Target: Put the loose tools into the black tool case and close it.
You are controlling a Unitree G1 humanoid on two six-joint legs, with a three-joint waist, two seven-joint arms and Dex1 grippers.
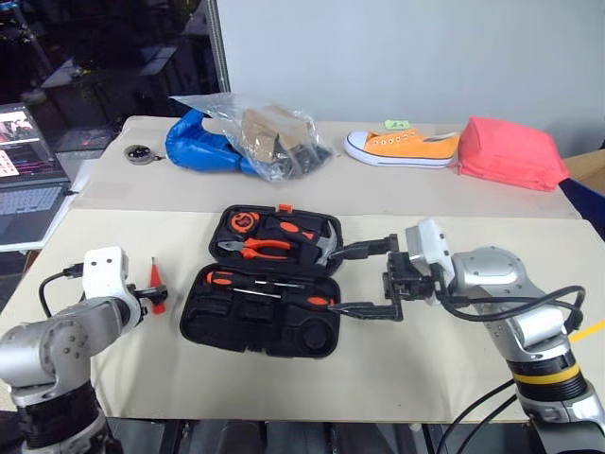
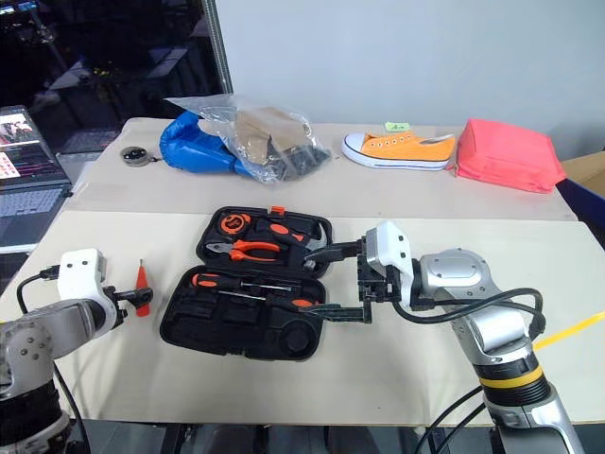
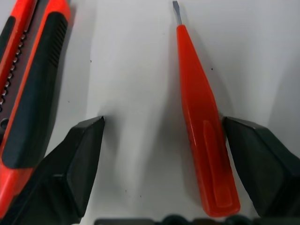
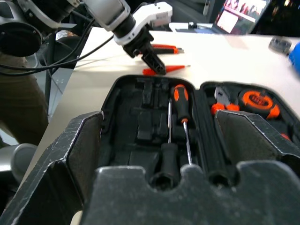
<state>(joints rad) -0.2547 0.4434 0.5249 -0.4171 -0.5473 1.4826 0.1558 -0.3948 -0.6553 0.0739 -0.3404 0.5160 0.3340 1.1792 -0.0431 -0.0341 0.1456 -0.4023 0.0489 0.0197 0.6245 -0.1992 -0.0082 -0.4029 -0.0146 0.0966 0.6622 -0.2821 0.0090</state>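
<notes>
The black tool case (image 1: 223, 326) lies open in the middle of the table. Two long black-and-orange screwdrivers (image 1: 269, 284) rest in its near half. To its left my left gripper (image 3: 164, 124) is open and low over the table. The small orange screwdriver (image 3: 201, 126) lies between its fingers, against one of them. The orange-and-black utility knife (image 3: 33, 79) lies just outside the other finger. My right gripper (image 1: 364, 280) hovers wide open at the case's right end, pointing left, with nothing in it.
Pliers (image 1: 265, 248) and a hammer (image 1: 326, 244) sit in the case's far half. At the back are a blue bag (image 1: 194, 142), a clear plastic bag (image 1: 269, 132), an orange shoe (image 1: 402, 147), a red pouch (image 1: 510, 151) and a small round roll (image 1: 140, 153). A laptop (image 1: 28, 180) stands at the left.
</notes>
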